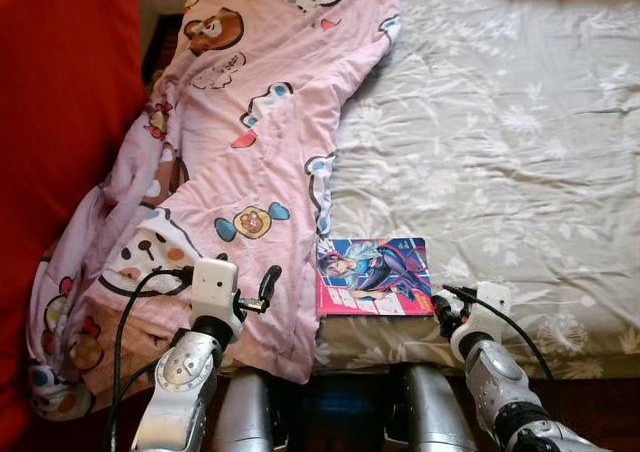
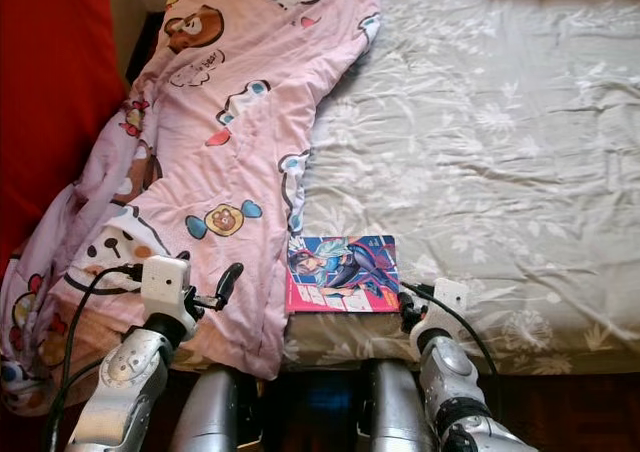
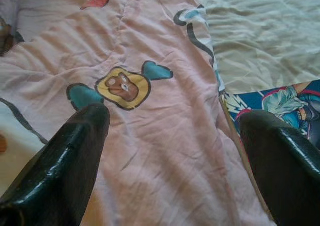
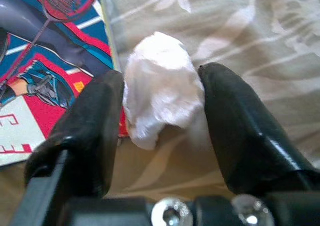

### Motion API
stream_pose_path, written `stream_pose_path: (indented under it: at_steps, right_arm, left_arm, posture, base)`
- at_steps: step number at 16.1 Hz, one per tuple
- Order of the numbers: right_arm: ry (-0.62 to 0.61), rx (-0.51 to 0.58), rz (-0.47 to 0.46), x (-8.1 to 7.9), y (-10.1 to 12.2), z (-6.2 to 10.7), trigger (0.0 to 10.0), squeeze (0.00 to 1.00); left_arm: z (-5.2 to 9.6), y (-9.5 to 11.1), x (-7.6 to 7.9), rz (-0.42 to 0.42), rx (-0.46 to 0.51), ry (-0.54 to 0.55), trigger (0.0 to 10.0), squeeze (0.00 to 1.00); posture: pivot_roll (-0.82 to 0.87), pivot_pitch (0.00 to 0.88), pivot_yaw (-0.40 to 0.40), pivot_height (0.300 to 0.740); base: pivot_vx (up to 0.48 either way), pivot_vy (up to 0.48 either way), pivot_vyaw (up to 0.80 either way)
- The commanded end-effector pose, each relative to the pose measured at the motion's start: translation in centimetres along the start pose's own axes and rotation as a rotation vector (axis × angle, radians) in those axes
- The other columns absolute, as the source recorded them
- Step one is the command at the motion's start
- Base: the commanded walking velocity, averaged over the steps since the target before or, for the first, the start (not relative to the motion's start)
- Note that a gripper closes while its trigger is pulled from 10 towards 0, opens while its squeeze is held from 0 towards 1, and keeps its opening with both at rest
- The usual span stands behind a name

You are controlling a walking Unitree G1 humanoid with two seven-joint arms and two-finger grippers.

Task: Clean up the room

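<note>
1. Crumpled white tissue (image 4: 161,86) pinched between the two black fingers (image 4: 87,126) of the right gripper (image 4: 160,93) — closed in on the wad from both sides, at the near edge of the bed, just beside the book's corner.
2. Colourful illustrated book (image 1: 374,276) flat on the bedsheet, touching the pink blanket's edge on its left side, right gripper (image 1: 442,314) just off its lower right corner.
3. Left gripper (image 1: 268,284) raised over the blanket's near end, fingers (image 3: 65,161) spread wide apart, nothing between them but pink fabric beneath.
4. Pink cartoon-print blanket (image 1: 255,142) — bears and other animal figures — running as a long strip down the bed's left side, its near end draped over the edge.
5. Grey floral bedsheet (image 1: 500,142) wrinkled, covering the rest of the mattress.
6. Red upholstered surface (image 1: 60,102) along the left of the bed, blanket bunched against it.
</note>
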State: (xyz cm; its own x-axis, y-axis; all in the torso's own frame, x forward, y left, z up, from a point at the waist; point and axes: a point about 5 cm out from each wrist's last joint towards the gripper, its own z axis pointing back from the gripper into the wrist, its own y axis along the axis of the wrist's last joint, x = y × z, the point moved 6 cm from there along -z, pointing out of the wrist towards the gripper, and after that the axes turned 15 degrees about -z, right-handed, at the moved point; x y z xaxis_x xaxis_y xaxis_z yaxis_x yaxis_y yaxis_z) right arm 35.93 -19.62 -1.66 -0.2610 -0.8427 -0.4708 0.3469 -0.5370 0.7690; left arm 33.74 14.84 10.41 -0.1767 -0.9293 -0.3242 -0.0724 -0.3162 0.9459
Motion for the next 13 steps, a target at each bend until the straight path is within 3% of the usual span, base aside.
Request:
stream_pose_path:
  at_steps: [1,13]
  right_arm:
    - [-0.018,-0.042,-0.013,0.52,-1.56,0.36,0.0,0.00]
    - [-0.033,-0.051,0.000,1.11,-1.84,0.56,0.0,0.00]
  left_arm:
    - [0.76,-0.90,0.00,-0.013,-0.041,-0.005,10.0,0.00]
    - [0.88,-0.79,0.01,-0.022,-0.053,-0.007,10.0,0.00]
  posture:
    - [0.14,0.340,0.041,0.622]
    - [0.14,0.334,0.039,0.622]
  base:
    - [0.000,0.000,0.00]
    - [0.000,0.000,0.00]
